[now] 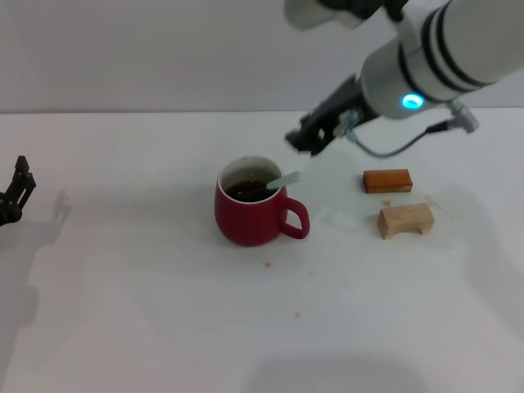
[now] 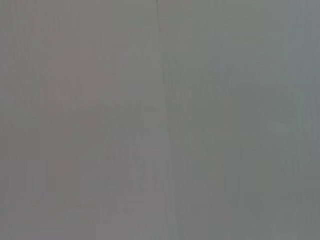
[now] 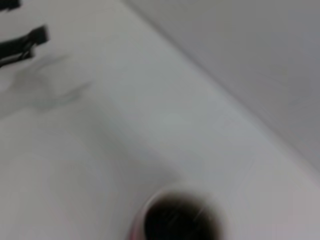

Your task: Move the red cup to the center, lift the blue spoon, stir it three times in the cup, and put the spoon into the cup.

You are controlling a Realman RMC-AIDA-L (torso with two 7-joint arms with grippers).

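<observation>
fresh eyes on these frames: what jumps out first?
The squat dark-red ceramic mug near the middle of the white table, holding dark liquid, with the slim pale-blue-handled spoon leaning out over its rim on the handle side. Just above and behind it hangs the right gripper, clear of the spoon. To the mug's right lie an orange-brown block and a tan wooden block; the left gripper sits parked at the table's far left edge.

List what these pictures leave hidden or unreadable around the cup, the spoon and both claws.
- Blue spoon: head view shows only the handle; the bowl is sunk in the dark liquid inside the red cup.
- Right claw: too dark in the head view to tell open from shut.
- Left claw: cut by the head view's edge.
- Left wrist view: only a blank grey surface.
- Right wrist view: motion blur; the cup's rim is cut off by the picture's edge.
</observation>
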